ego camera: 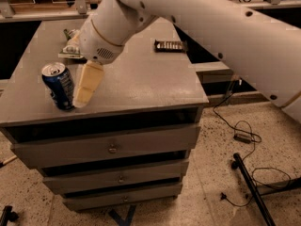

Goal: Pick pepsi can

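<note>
The pepsi can (57,86), dark blue with a silver top and pull-tab, stands upright near the front left edge of the grey cabinet top (141,84). My gripper (83,94) hangs from the big white arm (188,18) and reaches down to the cabinet top just right of the can, its cream tip close beside the can's lower side. The can rests on the surface.
A green snack bag (69,47) lies at the back left, partly hidden by the arm's wrist. A dark flat rectangular object (168,45) lies at the back right. The cabinet has three drawers (113,147) below. Cables (240,135) and a black stand leg (251,189) lie on the floor to the right.
</note>
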You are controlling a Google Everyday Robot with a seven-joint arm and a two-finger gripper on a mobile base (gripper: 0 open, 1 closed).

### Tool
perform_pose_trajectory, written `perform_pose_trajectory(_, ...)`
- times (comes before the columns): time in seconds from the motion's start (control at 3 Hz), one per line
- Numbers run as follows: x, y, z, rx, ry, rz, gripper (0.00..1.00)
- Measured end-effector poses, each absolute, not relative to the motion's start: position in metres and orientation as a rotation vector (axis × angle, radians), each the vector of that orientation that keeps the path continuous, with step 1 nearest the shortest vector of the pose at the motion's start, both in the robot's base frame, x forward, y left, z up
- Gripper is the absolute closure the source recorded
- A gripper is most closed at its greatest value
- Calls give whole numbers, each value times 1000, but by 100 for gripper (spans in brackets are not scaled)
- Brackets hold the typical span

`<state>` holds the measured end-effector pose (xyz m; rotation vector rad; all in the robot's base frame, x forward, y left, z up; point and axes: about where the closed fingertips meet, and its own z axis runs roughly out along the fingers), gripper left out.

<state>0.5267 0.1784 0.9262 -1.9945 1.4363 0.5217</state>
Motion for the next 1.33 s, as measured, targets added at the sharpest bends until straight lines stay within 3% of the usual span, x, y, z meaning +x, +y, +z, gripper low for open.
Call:
perform_pose_trajectory(0.67,561,221,894,-1903,1404,898,0)
perform_pose_trajectory(1.33,555,224,892,-1922,1386,910,0)
